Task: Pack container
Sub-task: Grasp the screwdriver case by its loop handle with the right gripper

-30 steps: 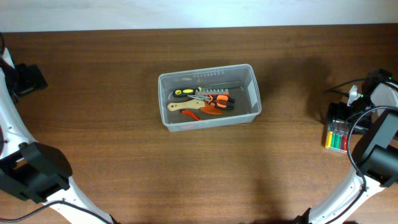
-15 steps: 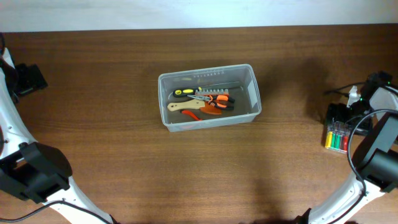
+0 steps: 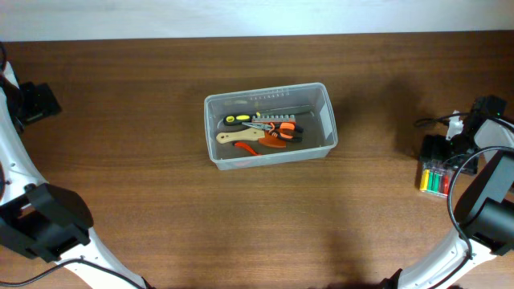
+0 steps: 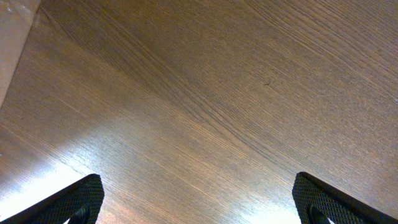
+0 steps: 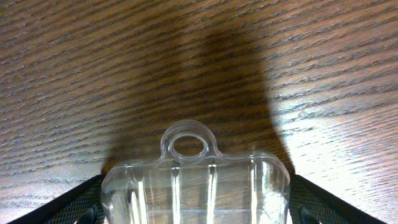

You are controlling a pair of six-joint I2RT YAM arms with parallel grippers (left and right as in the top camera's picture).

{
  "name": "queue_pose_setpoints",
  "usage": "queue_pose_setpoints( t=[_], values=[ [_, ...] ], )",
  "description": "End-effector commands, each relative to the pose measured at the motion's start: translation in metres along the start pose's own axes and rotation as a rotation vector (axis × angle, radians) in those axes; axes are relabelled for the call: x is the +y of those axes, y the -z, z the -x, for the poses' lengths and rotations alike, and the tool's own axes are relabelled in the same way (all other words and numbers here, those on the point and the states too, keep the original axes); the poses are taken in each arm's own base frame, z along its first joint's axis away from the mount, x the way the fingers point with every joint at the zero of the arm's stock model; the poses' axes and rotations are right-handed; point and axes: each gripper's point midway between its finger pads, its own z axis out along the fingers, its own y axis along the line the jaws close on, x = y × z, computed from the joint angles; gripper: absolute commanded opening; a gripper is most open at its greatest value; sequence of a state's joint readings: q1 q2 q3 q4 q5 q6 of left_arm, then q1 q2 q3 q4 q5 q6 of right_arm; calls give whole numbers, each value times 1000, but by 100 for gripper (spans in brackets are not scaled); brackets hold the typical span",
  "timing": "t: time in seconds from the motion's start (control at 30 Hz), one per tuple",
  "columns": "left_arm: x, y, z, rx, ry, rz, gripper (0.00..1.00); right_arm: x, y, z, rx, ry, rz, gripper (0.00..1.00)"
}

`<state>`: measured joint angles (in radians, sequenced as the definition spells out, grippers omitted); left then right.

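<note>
Left wrist view: the left claw (image 4: pixel 198 202) shows only as two dark fingertips (image 4: pixel 79 198) in the bottom corners, set wide apart and cropped by the lower edge. A pale strip (image 4: pixel 13 43) at upper left is cut by the frame; cannot identify it.

Right wrist view: the clear case (image 5: pixel 196 180) with its hang loop runs off the bottom edge, contents out of frame. The right claw (image 5: pixel 199 205) has tips at both lower corners, flanking the case; contact cannot be judged.

Overhead: the left arm (image 3: pixel 40 221) and right arm (image 3: pixel 490 193) leave the frame. The tools (image 3: pixel 261 128) in the container (image 3: pixel 273 157) overlap, too small to name individually.
</note>
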<state>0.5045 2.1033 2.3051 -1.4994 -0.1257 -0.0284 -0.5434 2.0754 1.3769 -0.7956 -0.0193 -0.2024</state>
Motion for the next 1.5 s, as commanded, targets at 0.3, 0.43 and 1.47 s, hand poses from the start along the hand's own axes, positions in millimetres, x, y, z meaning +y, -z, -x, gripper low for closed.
queue_pose_setpoints(
  t=[0.3, 0.43, 1.47],
  values=[
    [0, -5, 0, 10, 20, -5, 99, 22, -73, -93, 344, -73, 58, 82],
    [0, -5, 0, 10, 20, -5, 99, 22, -71, -98, 368, -75, 57, 96],
    [0, -5, 0, 10, 20, -5, 99, 31, -66, -99, 375, -139, 93, 60]
  ],
)
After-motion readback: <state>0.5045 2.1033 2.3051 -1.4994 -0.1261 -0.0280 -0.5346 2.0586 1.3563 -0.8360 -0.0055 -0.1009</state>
